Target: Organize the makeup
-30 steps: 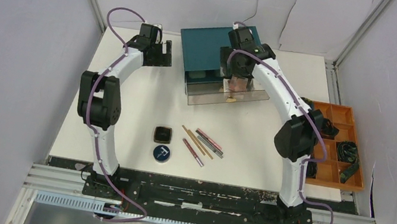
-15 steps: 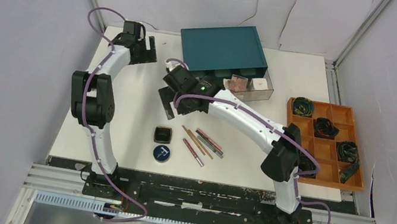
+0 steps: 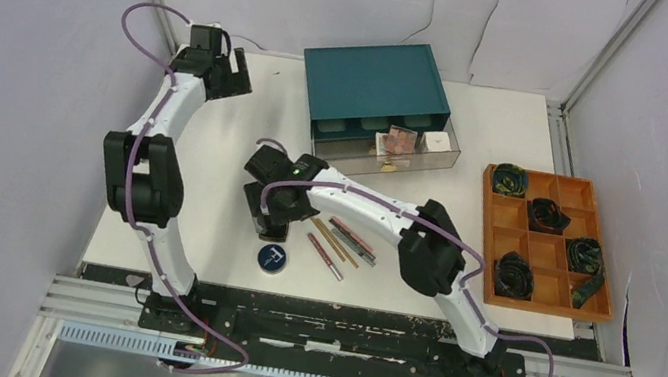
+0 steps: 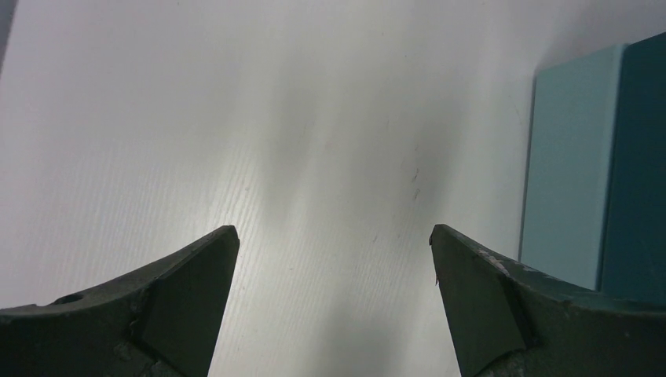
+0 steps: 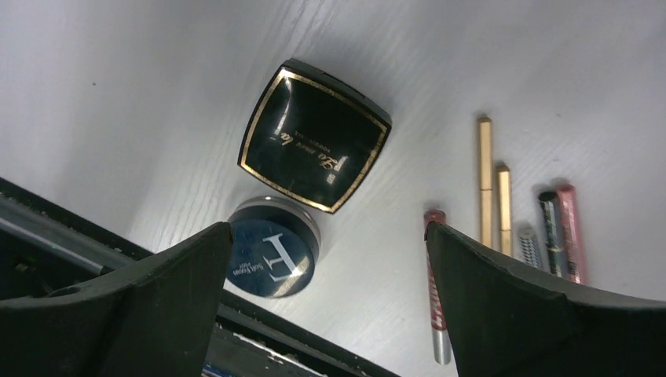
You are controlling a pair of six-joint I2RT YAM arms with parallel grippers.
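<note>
My right gripper [image 3: 272, 221] is open and hovers low over the black square compact [image 5: 314, 146], which it partly hides in the top view. In the right wrist view the gripper [image 5: 327, 228] has its jaws wide apart and holds nothing. The round dark-blue tin [image 3: 272, 258] lies just in front of the compact and also shows in the right wrist view [image 5: 273, 258]. Several thin pencils [image 3: 342, 240] lie to the right; they also show in the right wrist view [image 5: 484, 181]. A brown square compact [image 3: 401, 141] and a white cube [image 3: 436, 141] sit in the clear drawer. My left gripper [image 3: 235, 72] is open and empty at the far left; the left wrist view [image 4: 334, 230] shows bare table under it.
The teal drawer box [image 3: 377, 82] stands at the back centre with its clear drawer [image 3: 355, 159] pulled out; its side shows in the left wrist view [image 4: 597, 157]. An orange tray [image 3: 509, 211] with black coiled items stands at the right. The table's near edge [image 5: 94, 228] is close to the tin.
My right arm has swung from the drawer across to the left and down over the black compact. My left arm has drawn back toward the far left corner.
</note>
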